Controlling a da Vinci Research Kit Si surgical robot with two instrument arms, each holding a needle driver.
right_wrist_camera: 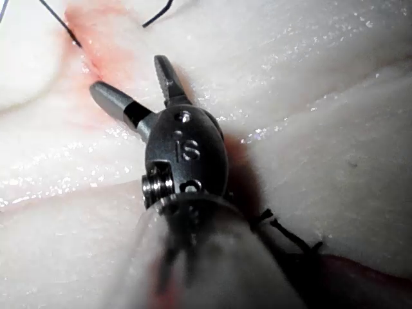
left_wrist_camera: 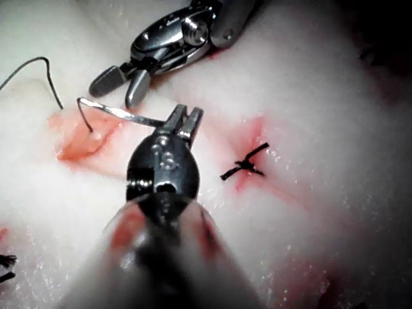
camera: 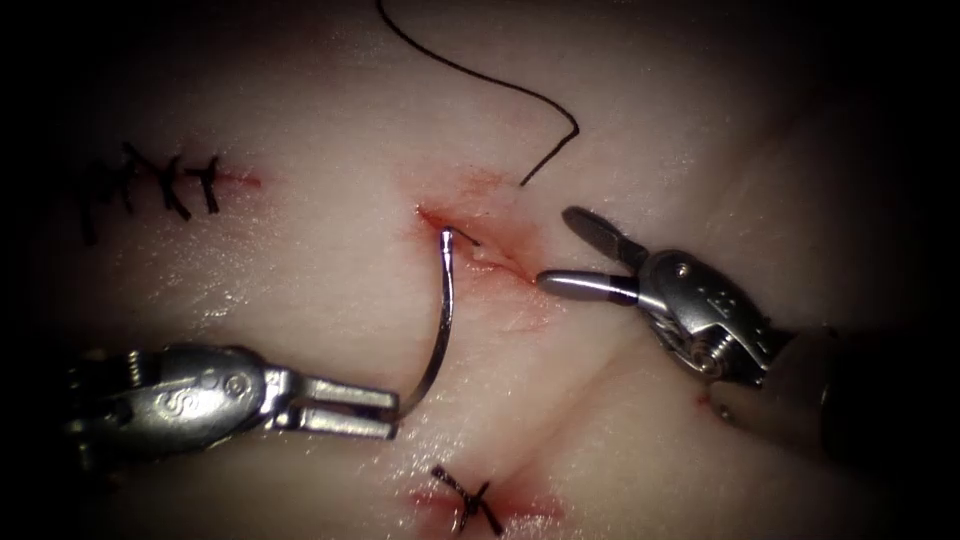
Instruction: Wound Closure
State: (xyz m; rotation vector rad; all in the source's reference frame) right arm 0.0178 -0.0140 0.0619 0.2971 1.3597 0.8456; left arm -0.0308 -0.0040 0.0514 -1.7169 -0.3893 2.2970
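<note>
The cut (camera: 490, 250) lies in the middle of the tissue (camera: 330, 270), ringed with red fluid. My left tool (camera: 392, 412) comes in low on the left, jaws shut on one end of the curved needle (camera: 444, 320). The needle arcs up to the cut's left lip, out of the tissue; a short dark thread runs from its far end into the cut. Thread (camera: 560, 105) emerges right of the cut and trails away. My right tool (camera: 555, 250) stands open and empty at the cut's right edge. The left wrist view shows the left tool (left_wrist_camera: 183, 119), needle (left_wrist_camera: 122, 114) and right tool (left_wrist_camera: 114, 91).
A row of finished stitches (camera: 160, 185) sits at the far left. A single knotted stitch (camera: 468, 500) lies below the left tool's jaws, also seen as stitch (left_wrist_camera: 244, 164). In the right wrist view the open right tool (right_wrist_camera: 129, 74) hovers by the cut (right_wrist_camera: 96, 58).
</note>
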